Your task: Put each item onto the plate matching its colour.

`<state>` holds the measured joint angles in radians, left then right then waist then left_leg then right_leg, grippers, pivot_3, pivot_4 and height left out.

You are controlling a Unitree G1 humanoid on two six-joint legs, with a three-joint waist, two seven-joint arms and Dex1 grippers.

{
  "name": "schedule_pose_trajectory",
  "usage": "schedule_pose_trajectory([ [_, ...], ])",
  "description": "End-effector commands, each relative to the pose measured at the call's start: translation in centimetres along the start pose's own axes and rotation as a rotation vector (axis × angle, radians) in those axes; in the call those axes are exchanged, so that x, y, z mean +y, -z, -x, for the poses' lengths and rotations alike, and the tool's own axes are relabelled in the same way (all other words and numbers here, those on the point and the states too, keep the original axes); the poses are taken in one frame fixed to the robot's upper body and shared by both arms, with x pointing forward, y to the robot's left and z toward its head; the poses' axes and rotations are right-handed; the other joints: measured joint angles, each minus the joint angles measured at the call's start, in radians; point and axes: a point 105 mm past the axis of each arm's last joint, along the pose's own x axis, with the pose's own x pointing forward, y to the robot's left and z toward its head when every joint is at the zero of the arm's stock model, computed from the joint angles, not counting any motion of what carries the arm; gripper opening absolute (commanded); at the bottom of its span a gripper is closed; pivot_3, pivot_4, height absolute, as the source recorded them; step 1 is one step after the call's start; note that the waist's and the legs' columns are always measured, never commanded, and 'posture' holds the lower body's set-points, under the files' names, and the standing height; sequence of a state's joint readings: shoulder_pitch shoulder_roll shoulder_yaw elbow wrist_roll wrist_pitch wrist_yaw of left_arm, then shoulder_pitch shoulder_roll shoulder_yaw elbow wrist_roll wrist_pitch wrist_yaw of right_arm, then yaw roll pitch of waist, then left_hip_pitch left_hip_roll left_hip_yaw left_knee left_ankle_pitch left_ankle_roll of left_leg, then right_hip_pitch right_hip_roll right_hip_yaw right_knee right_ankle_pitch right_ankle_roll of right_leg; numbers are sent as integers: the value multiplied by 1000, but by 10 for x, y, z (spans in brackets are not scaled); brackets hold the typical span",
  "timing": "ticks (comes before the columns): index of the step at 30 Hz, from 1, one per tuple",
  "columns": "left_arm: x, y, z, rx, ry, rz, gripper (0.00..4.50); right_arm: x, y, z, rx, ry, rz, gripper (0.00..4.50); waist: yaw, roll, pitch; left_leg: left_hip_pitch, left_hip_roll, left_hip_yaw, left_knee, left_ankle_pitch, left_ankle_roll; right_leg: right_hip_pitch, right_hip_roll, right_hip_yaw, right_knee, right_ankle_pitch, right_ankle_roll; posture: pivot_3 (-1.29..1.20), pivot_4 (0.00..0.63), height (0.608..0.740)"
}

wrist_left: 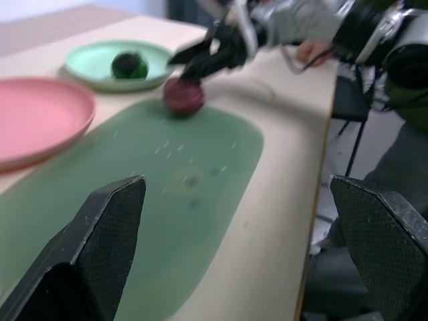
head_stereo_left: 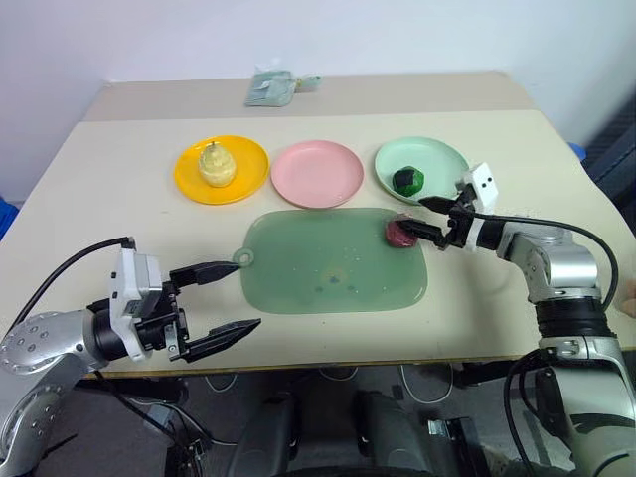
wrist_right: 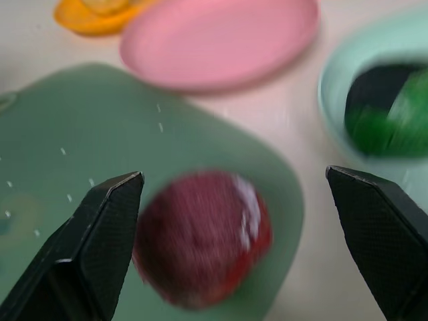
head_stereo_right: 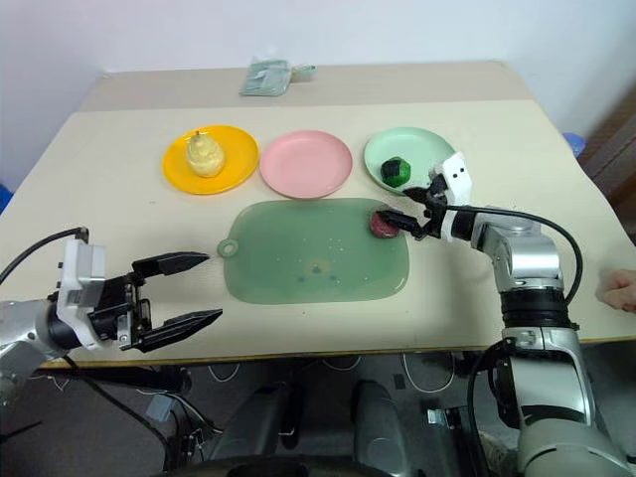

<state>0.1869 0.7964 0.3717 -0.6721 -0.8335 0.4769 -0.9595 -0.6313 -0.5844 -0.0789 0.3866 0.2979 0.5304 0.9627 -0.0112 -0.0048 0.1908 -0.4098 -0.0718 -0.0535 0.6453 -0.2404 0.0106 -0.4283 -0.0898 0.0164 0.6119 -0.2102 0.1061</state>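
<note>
A pale yellow pear (head_stereo_left: 217,165) sits on the yellow plate (head_stereo_left: 253,164). The pink plate (head_stereo_left: 317,173) between the other two is bare. On the mint green plate (head_stereo_left: 437,157) lies a dark green chunk (head_stereo_left: 408,180). The maroon ball (head_stereo_left: 399,234) rests on the far right corner of the green mat (head_stereo_left: 333,260). My right gripper (head_stereo_left: 417,216) is open just beside the ball, and in the right wrist view the ball (wrist_right: 200,237) lies between its spread fingers, untouched. My left gripper (head_stereo_left: 248,294) hangs open and holds nothing over the table's near left edge.
A folded pale green packet (head_stereo_left: 270,87) lies at the back of the table. A person's hand (head_stereo_right: 621,290) rests at the table's right edge. The table's front edge runs just below the mat.
</note>
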Motion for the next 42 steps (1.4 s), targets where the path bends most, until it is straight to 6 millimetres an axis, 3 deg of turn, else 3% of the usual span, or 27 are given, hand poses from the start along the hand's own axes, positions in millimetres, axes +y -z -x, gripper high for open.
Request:
schedule_pose_trajectory([
  [1,-5,-11,-2,-20,-16,-23,4500,-7,0,-3,-1,4,2,4461,-2,0,0,0,0,0,0,0,0,0,0,0,0,0,0,0,150,740],
  [5,-5,-12,0,-14,-36,-14,4500,-12,8,-4,25,-1,-12,4461,-2,0,0,0,0,0,0,0,0,0,1,0,0,0,0,0,150,740],
  [7,-5,-11,1,-8,-43,-10,4500,-11,6,-6,18,-12,-20,3912,-2,0,0,0,0,0,0,0,0,0,1,0,0,0,0,0,150,740],
  [10,-6,-12,1,-10,-55,-5,4500,-7,-2,-10,-11,-29,-3,2632,-2,0,0,0,0,0,0,0,0,0,1,0,0,0,0,0,150,740],
  [25,-7,-7,2,-23,-89,10,4500,5,-24,-24,-66,-84,32,2632,-3,0,0,0,0,0,0,0,0,0,2,0,0,0,0,0,150,740],
  [37,-9,-2,4,-26,-98,12,4500,25,-27,-29,-69,-173,65,2632,-2,0,0,0,0,0,0,0,0,0,1,0,0,0,0,0,150,740],
  [40,-9,-1,3,-27,-102,9,4500,29,-26,-30,-57,-199,45,3479,-1,0,0,0,0,0,0,0,0,0,1,0,0,0,0,0,150,740],
  [42,-9,-1,4,-27,-104,8,4500,30,-26,-31,-56,-201,45,4456,-2,0,0,0,0,0,0,0,0,0,1,0,0,0,0,0,150,740],
])
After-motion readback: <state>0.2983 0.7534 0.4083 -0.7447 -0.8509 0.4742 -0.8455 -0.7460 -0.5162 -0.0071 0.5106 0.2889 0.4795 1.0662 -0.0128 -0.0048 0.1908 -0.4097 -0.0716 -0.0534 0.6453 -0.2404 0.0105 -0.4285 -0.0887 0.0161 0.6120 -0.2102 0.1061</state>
